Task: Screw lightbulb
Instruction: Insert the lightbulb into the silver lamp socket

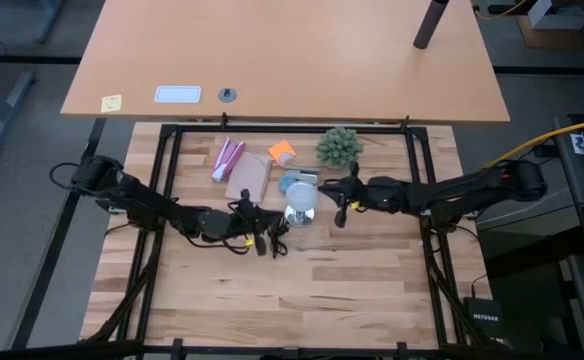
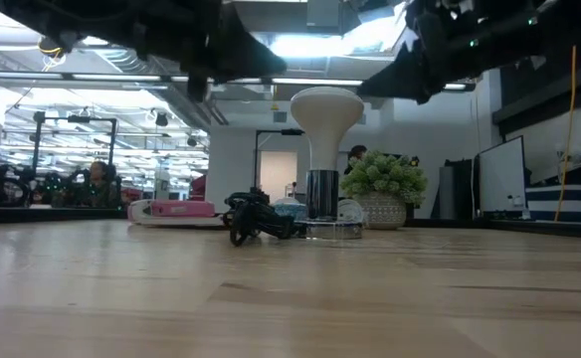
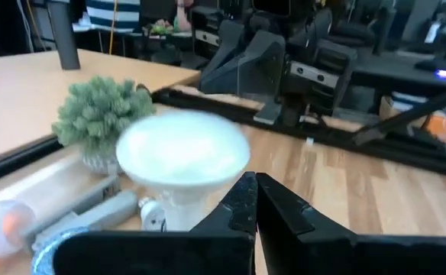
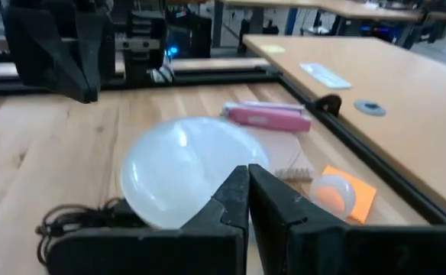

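Observation:
The lightbulb (image 2: 325, 114), a frosted white globe with a narrower neck, stands upright in the shiny silver socket base (image 2: 322, 204) near the table's middle. The base's black cord (image 2: 254, 219) lies bundled to its left. My left gripper (image 1: 275, 240) hovers shut just to the near left of the bulb (image 3: 183, 153). My right gripper (image 1: 340, 210) hovers shut just to the right of the bulb (image 4: 179, 174). Both (image 3: 255, 191) (image 4: 247, 183) are at about the height of the bulb's globe. Neither touches it.
Behind the bulb stand a green spiky ball plant (image 1: 339, 146), a pink object (image 1: 227, 158), a brown card (image 1: 250, 178) and an orange note (image 1: 282, 152). Black frame rails (image 1: 292, 128) border the work area. Bare wood (image 1: 302, 290) lies toward the near edge.

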Motion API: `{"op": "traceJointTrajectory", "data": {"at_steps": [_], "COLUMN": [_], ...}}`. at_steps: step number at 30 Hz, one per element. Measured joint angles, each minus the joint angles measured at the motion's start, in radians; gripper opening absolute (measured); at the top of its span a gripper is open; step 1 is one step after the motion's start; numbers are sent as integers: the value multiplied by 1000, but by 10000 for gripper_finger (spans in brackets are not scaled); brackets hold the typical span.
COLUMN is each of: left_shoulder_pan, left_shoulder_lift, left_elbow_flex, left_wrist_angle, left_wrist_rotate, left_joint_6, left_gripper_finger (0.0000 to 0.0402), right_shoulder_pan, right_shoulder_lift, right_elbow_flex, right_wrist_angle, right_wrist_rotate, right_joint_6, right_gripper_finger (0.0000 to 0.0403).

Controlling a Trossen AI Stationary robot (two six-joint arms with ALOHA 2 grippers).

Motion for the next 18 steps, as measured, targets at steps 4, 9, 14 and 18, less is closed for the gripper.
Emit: {"op": "traceJointTrajectory", "data": {"at_steps": [4,9,14,18], "left_shoulder_pan": [11,42,77,104], "left_shoulder_lift": [47,72,72,71], "left_elbow_flex": [0,2,2,2], "left_wrist_angle": [42,61,58,36], "left_wrist_rotate": [5,6,6,6], "left_joint_6": [-7,-6,-3,-10], "left_gripper_finger": [0,0,0,0], "right_shoulder_pan": [0,0,0,0], "right_shoulder_lift": [35,51,53,53], "right_elbow_flex": [0,0,0,0], "right_wrist_angle": [-2,4,5,3], "right_wrist_rotate": [0,3,4,1], "right_joint_6": [7,29,60,65], "right_gripper_finger": [16,16,16,16]}}
